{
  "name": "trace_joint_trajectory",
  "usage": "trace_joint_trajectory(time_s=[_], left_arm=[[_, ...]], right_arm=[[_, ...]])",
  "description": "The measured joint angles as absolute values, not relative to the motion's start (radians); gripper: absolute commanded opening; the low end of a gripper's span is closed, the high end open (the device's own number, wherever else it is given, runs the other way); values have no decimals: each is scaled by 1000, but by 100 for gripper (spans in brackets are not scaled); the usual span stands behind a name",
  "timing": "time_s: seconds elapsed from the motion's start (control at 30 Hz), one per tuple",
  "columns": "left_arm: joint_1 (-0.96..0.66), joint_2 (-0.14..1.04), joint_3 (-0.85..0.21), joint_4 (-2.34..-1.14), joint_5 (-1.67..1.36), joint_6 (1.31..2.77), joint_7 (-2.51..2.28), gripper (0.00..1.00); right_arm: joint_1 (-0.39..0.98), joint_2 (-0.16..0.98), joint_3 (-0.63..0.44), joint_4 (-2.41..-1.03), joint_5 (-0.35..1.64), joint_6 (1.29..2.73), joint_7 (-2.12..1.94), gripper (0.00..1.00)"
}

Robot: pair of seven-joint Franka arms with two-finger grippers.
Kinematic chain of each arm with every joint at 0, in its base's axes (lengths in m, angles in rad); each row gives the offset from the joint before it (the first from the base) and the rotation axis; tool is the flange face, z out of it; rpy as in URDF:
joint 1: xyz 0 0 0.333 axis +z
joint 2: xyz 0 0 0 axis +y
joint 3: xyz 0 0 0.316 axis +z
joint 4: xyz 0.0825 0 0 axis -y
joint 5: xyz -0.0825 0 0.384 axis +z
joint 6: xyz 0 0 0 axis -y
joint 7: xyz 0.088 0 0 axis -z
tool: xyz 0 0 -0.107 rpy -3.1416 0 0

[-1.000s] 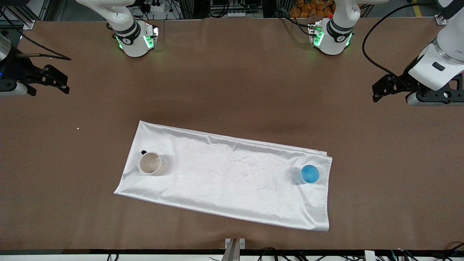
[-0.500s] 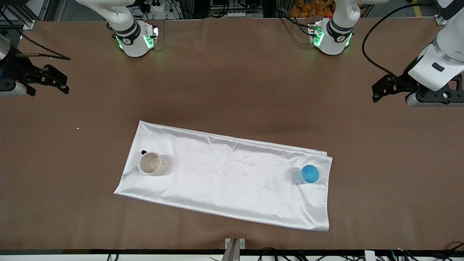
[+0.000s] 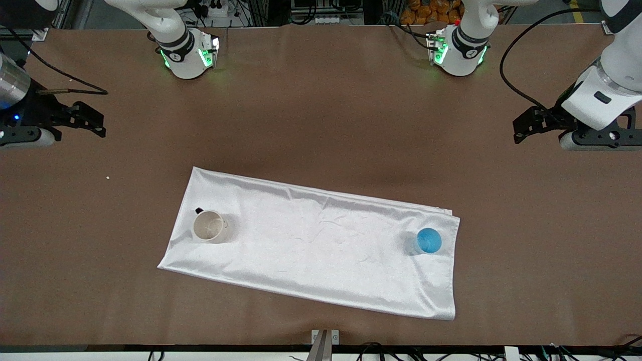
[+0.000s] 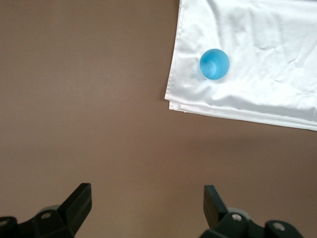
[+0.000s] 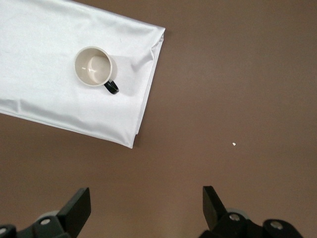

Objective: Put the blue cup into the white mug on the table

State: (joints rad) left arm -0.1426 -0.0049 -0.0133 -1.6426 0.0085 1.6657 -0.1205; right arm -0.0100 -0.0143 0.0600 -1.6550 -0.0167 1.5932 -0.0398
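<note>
The blue cup [image 3: 429,240] stands upright on a white cloth, at the cloth's end toward the left arm; it also shows in the left wrist view [image 4: 214,64]. The white mug [image 3: 208,226] stands upright and empty at the cloth's other end, its dark handle [image 5: 112,88] pointing toward the robots; it also shows in the right wrist view [image 5: 92,66]. My left gripper [image 3: 519,130] [image 4: 147,196] is open and empty over bare table at the left arm's end. My right gripper [image 3: 100,125] [image 5: 147,198] is open and empty over bare table at the right arm's end.
The white cloth [image 3: 321,240] lies slantwise across the middle of the brown table [image 3: 321,125]. A small white speck [image 3: 108,177] lies on the table near the right arm's end. Both arm bases stand along the table's edge farthest from the front camera.
My right gripper has shifted a little toward the table's middle. My left gripper has hardly moved. The cup and mug have not moved.
</note>
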Motion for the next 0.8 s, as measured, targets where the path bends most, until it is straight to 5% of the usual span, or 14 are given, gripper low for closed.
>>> trace_joint_trajectory(time_s=[0.8], left_arm=[[-153, 72, -27, -1642, 8, 1691, -118, 100]], right_arm=[[112, 101, 63, -1695, -17, 1681, -45, 98]])
